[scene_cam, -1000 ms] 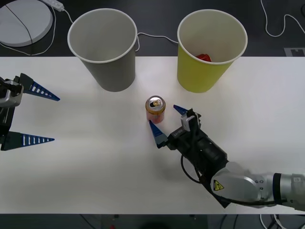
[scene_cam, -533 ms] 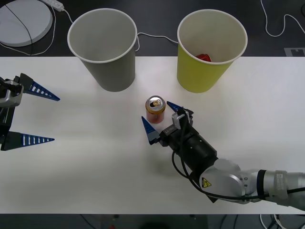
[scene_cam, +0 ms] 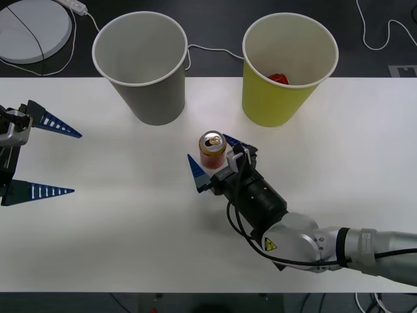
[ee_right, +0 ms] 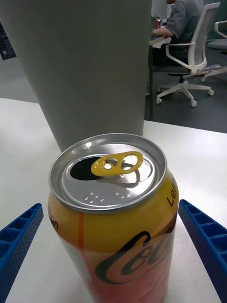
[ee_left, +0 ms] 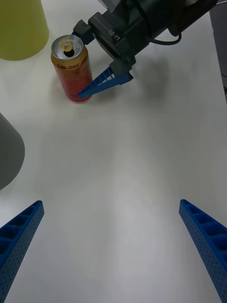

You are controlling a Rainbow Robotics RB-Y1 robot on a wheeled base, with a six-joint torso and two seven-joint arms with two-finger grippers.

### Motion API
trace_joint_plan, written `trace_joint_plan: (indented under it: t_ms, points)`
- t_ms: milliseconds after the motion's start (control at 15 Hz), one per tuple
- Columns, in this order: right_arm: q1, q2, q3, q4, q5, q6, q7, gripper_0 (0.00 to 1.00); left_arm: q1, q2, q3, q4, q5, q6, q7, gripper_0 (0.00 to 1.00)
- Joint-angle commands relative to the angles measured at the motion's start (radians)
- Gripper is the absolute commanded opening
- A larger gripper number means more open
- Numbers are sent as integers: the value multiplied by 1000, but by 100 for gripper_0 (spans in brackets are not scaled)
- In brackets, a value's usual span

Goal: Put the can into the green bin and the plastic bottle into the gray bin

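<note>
Over the last second the right gripper [scene_cam: 210, 158] has slid forward along the desk [scene_cam: 117, 222] toward the can [scene_cam: 212, 149], so that its blue fingers, which were short of the can, now stand one on each side of it. The jaws are wide apart and hold nothing; in the right wrist view a clear gap shows between the can [ee_right: 111, 208] and each finger [ee_right: 203, 241], so the grasp is lined up but not yet closed. That puts the task at the point of the can's pickup: closing on the can looks like the next step, then a lift toward the green bin [scene_cam: 287, 68]. The can stands upright on the desk, between and a little nearer than the two bins, with its tab opening upward. The left gripper [scene_cam: 32, 156] waits at the left edge of the desk, spread open and empty. By count: one can on the desk, one green bin, one gray bin [scene_cam: 143, 65], both upright at the far side. Something red [scene_cam: 279, 78] already lies inside the green bin; what it is cannot be told.
</note>
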State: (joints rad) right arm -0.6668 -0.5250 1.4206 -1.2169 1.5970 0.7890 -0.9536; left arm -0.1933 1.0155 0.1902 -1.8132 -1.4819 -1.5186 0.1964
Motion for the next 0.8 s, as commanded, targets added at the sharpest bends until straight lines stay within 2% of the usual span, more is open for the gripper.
trace_joint_plan:
  t_ms: [67, 133, 200, 267, 333, 400, 800]
  points:
    - [-7, 0, 0, 0, 0, -1, 3, 100, 0, 0, 0, 0, 0, 0, 0, 100]
    - [-8, 0, 0, 0, 0, 1, 7, 100, 0, 0, 0, 0, 0, 0, 0, 100]
    - [-8, 0, 0, 0, 0, 1, 10, 88, 0, 0, 0, 0, 0, 0, 0, 100]
    - [-10, 0, 0, 0, 1, 1, 13, 44, 0, 0, 0, 0, 0, 0, 0, 100]
    - [-11, 2, 0, 0, 1, 1, 15, 6, 0, 0, 0, 0, 0, 0, 0, 100]
    - [-11, 0, 0, 0, 1, -1, 16, 0, 0, 0, 0, 0, 0, 0, 0, 100]
    - [-10, -6, 0, -1, 17, -1, 15, 0, 0, 0, 0, 0, 0, 0, 0, 100]
